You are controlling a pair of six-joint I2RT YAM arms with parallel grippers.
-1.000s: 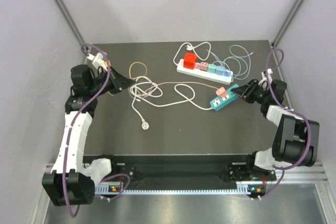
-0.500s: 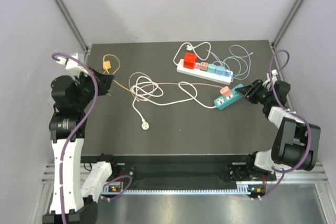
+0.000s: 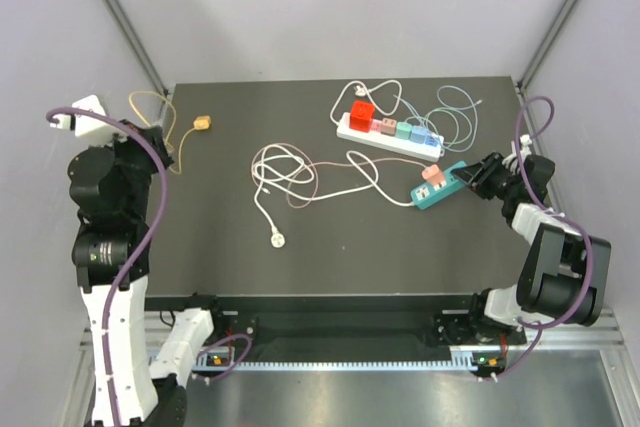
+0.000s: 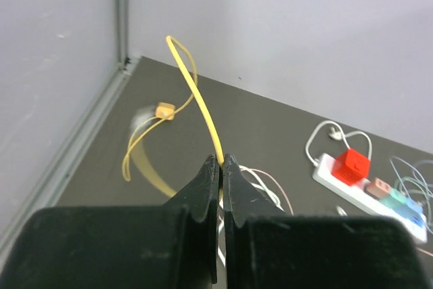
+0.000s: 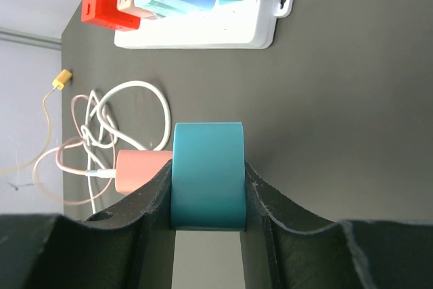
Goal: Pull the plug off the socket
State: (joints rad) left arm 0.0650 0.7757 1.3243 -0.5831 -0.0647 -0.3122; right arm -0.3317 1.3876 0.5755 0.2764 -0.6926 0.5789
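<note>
- Clamping the yellow cable (image 4: 197,94), the left gripper (image 4: 220,162) has its jaws pressed almost together, with only the thin cord between the tips.
- The cable rises out of the jaws in a tall loop, then drops to the table (image 3: 350,247), where it ends at the yellow plug (image 3: 203,123).
- The yellow plug lies loose near the table's far-left corner, in no socket and well apart from both strips (its prongs are too small to make out).
- The left arm (image 3: 108,209) stands tall at the left edge of the table, wrist raised and the gripper pointing toward the far side.
- The right gripper (image 5: 208,167) has its jaws narrowly parted and closed on the end of the teal power strip (image 3: 432,190), one finger on its top face and the other underneath.
- The right arm (image 3: 545,247) is folded low at the right edge, its gripper reaching leftward.
- The teal strip is held on a diagonal with its gripped end raised off the table, its free end toward the table's middle; a pink plug (image 3: 430,174) sits in it just beyond the fingers.
- A white power strip (image 3: 385,133) with a red adapter (image 3: 362,113) lies farther back, apart from the teal one.
</note>
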